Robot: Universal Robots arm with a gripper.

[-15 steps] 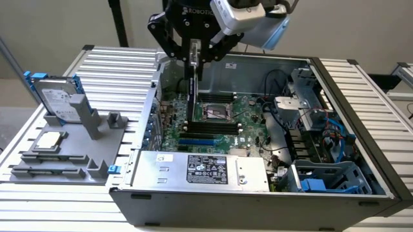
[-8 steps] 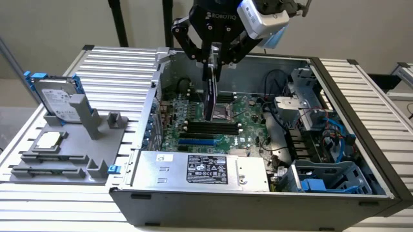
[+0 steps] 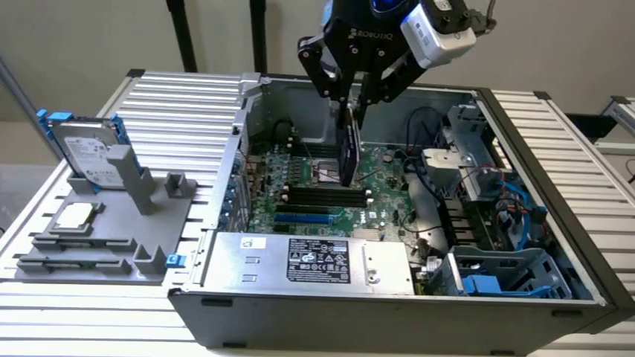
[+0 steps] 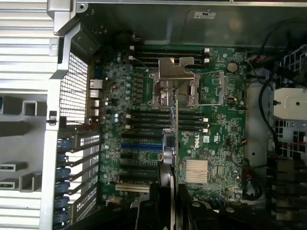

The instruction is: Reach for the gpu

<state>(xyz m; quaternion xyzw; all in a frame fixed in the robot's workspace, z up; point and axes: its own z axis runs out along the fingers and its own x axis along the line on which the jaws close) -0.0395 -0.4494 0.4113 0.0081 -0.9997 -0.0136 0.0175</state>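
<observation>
GPU (image 3: 349, 145) handling is what you are assessing, so take the scene in order of size. You have a slatted metal bench (image 3: 178, 104) carrying an open computer case (image 3: 397, 312), lying on its side with the motherboard (image 4: 211, 120) exposed. On the exterior view's left of the case sits a grey fixture tray (image 3: 94, 249) holding a hard drive (image 3: 88, 152) with blue rails, stood upright, and a small square processor chip (image 3: 77, 216).

Above the case hangs the tool (image 3: 349, 103), fingers narrowed onto the upper edge of a thin card held edge-on and vertical. That card appears to be the GPU; its lower edge hangs over the black memory slots (image 3: 323, 195), and from these views you cannot tell whether it touches the board.

Risks, as judged from this position:
- The card is gripped along one edge only. A lateral jolt could tilt it in the fingers.
- The empty CPU socket (image 4: 173, 87) lies just beside the card's line. A drop or swing would strike it.
- Loose cables (image 3: 427, 123) near the drive cage (image 3: 466, 137) could snag the wrist.
</observation>
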